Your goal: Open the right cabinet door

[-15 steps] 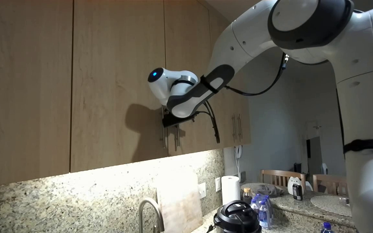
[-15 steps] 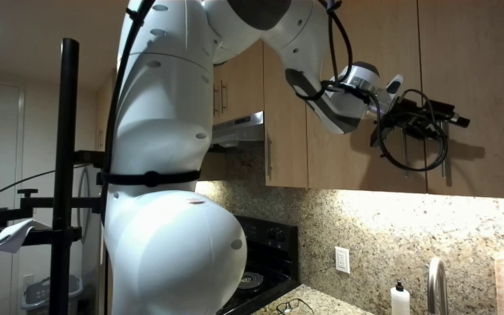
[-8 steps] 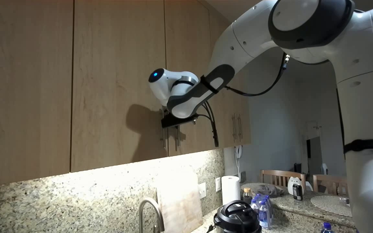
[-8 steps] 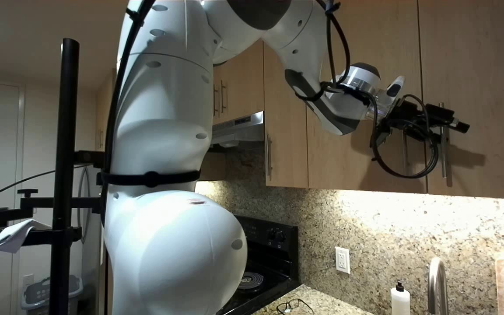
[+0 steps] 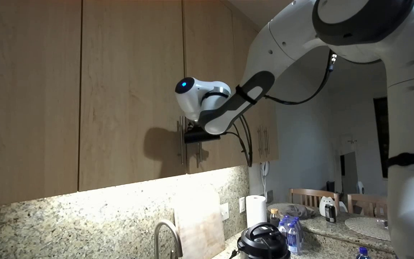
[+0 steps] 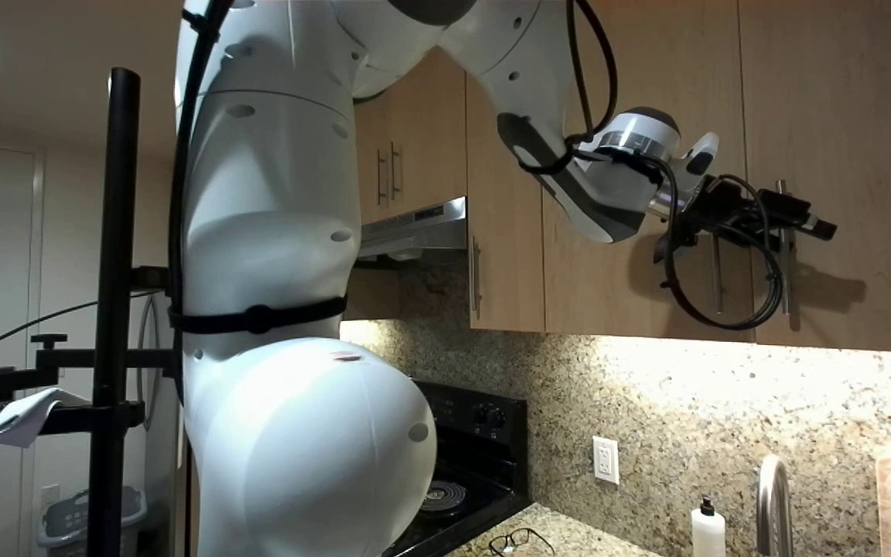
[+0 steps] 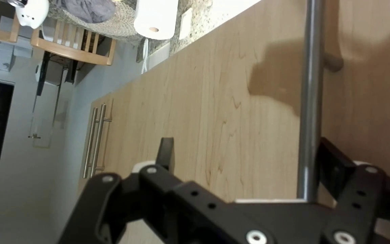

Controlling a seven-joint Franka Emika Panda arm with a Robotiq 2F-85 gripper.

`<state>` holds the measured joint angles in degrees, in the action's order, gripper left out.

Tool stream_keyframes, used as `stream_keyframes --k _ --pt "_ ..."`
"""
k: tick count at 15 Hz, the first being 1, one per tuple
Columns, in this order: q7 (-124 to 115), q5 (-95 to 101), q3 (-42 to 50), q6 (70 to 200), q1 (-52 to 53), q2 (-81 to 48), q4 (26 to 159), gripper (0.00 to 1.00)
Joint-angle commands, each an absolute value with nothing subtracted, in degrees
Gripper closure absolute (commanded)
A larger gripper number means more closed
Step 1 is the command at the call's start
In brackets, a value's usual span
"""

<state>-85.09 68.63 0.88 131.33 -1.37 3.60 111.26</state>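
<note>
Standing tall in both exterior views, the white jointed robot arm (image 6: 275, 247) carries its upper links high, presumably to approach from the front. Next in size is the right cabinet door (image 5: 208, 50), a flat panel of pale wood, placed to the right of the neighbouring pale wood door (image 5: 131, 90). Both lie level, so I judge that the pulling is not yet done. Before the lower part of the right one stands the black two-fingered end effector (image 7: 249, 157). It is spread wide and grips nothing; this width is probably chosen to receive the straight, round, silver metal handle (image 7: 310, 98). The handle appears within this space, but not in the middle: in the wrist view one black fingertip (image 7: 335, 166) is just beside it (whether they touch, I cannot tell), and the opposite black fingertip (image 7: 166, 153) is well apart. Smallest is the short metal post (image 7: 333, 62), which keeps the handle away from the wood, I suppose to leave room for gripping.
</note>
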Motion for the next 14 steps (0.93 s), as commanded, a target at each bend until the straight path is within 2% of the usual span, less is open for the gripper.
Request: stream_keyframes --k 1,9,14 --pt "-84.8 71.4 3.6 135.5 -3.9 10.0 118.6 0.0" --pt "-79.0 71.7 8.1 150.0 -7.0 15.0 125.2 0.0" --pt "-76.4 69.7 10.9 150.2 -6.3 18.8 129.0 0.0"
